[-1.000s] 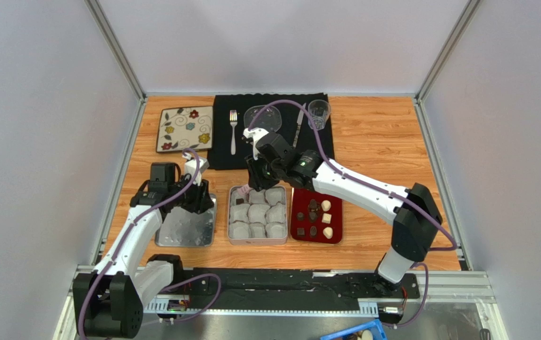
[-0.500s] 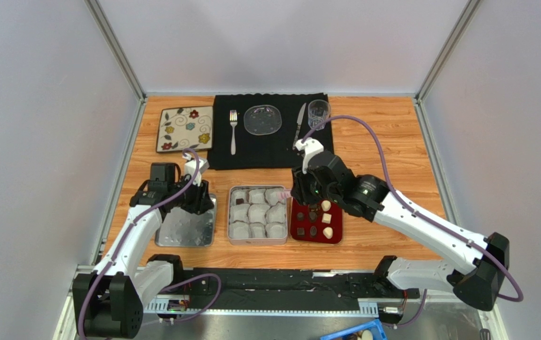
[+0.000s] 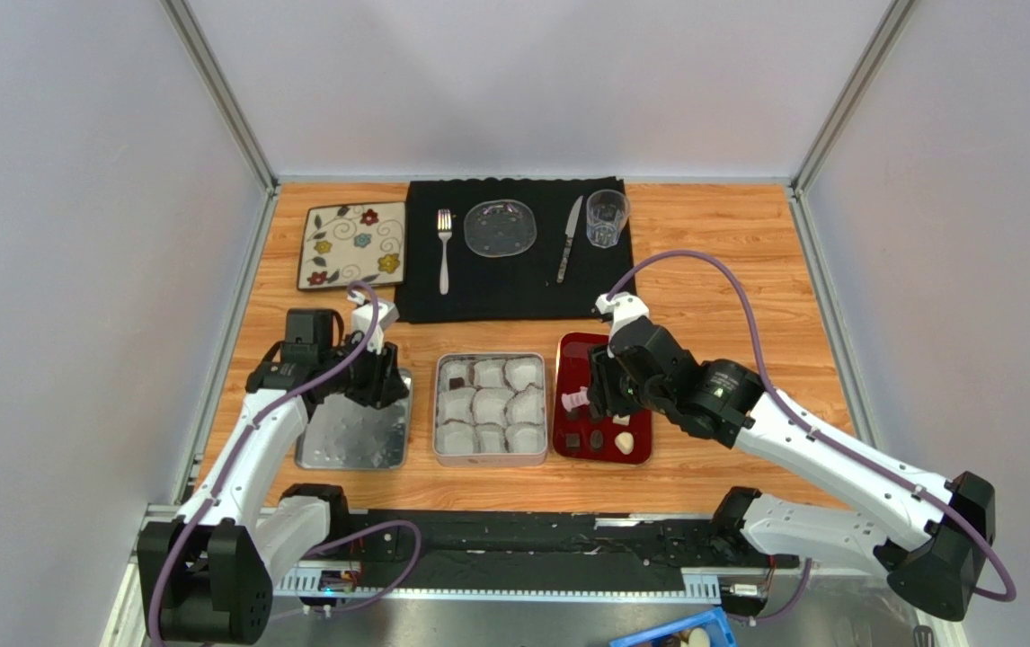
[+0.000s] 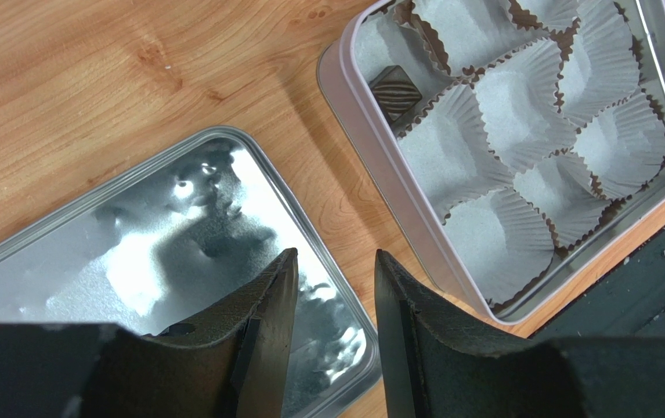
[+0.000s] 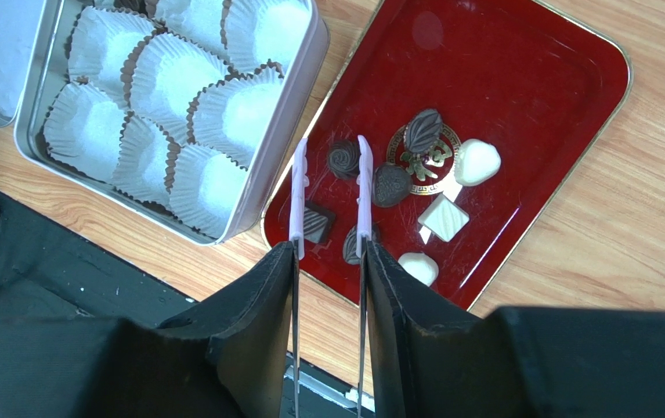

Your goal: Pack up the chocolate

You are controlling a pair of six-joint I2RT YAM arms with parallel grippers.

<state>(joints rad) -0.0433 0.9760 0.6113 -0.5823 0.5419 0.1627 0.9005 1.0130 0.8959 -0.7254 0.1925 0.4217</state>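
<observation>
Now my right arm (image 3: 818, 452) has swung from the tin (image 3: 442, 405) to the red tray (image 5: 484, 70), leaving one dark chocolate (image 4: 395, 91) packed there. Right gripper (image 5: 327, 252) clamps tweezers (image 5: 297, 192), tips parted and empty over the remaining pieces (image 5: 422, 131); left gripper (image 4: 332, 279) half-open, holding nothing.

Bright, even overhead light, shadows soft. Mirror glare on tin lid (image 4: 135, 261); sheen on red tray (image 5: 484, 70). Focus sharp.
</observation>
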